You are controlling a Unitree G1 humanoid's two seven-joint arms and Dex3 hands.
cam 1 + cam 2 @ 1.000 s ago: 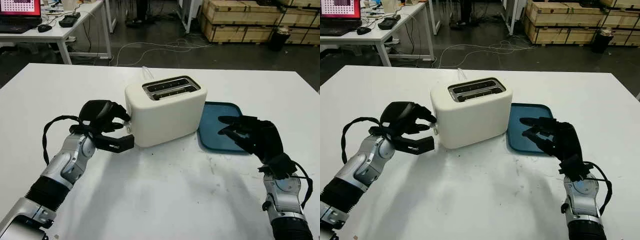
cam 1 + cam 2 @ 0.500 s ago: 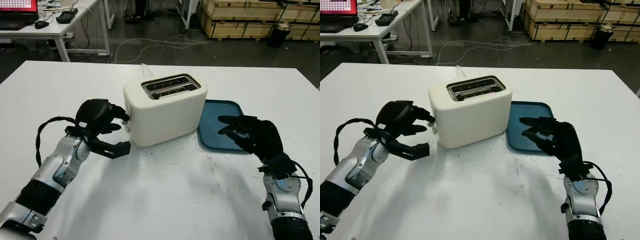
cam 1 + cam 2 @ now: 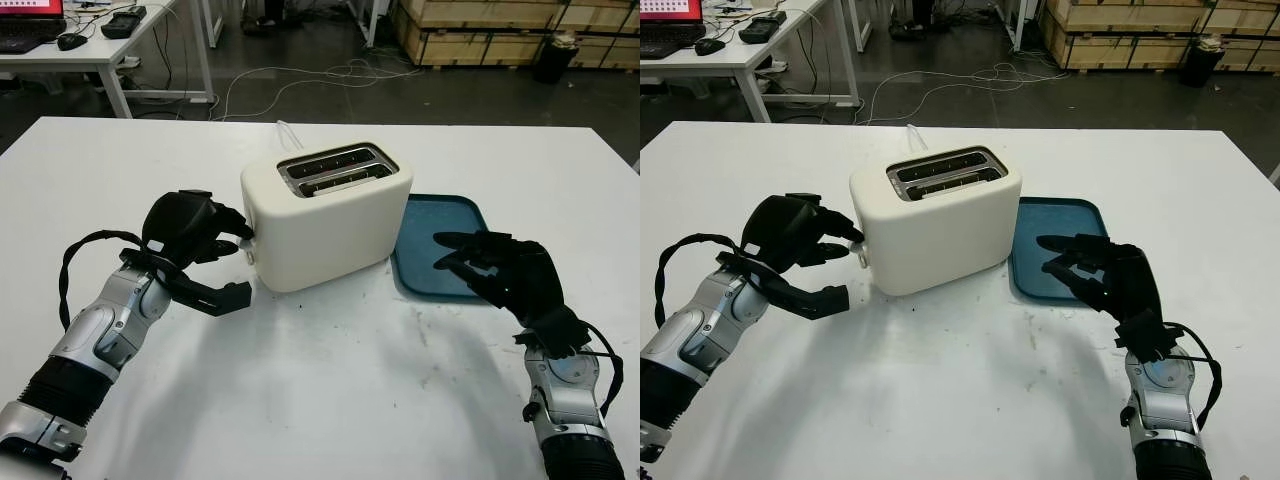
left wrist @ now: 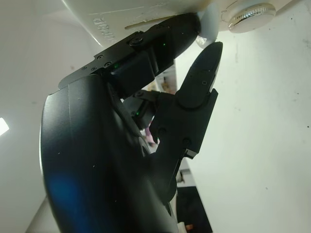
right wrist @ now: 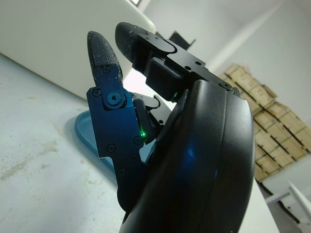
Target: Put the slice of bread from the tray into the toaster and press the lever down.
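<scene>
Pressing at the lever (image 3: 247, 243) on the toaster's (image 3: 327, 215) end, the left hand (image 3: 195, 232) is curling its fingers there, gripping nothing. Just beyond, bread seems to be sitting in the slots; whether the lever is fully down is unclear. The right hand (image 3: 500, 272) is hovering open over the bare tray (image 3: 425, 240) on the worktop (image 3: 330, 390).

My left hand (image 3: 205, 245) is raised on a bent arm, its upper fingers (image 4: 165, 41) curled forward and the thumb hanging below. My right hand (image 3: 505, 270) is open, held palm-down above the table on an upright forearm, fingers reaching forward and inward.
</scene>
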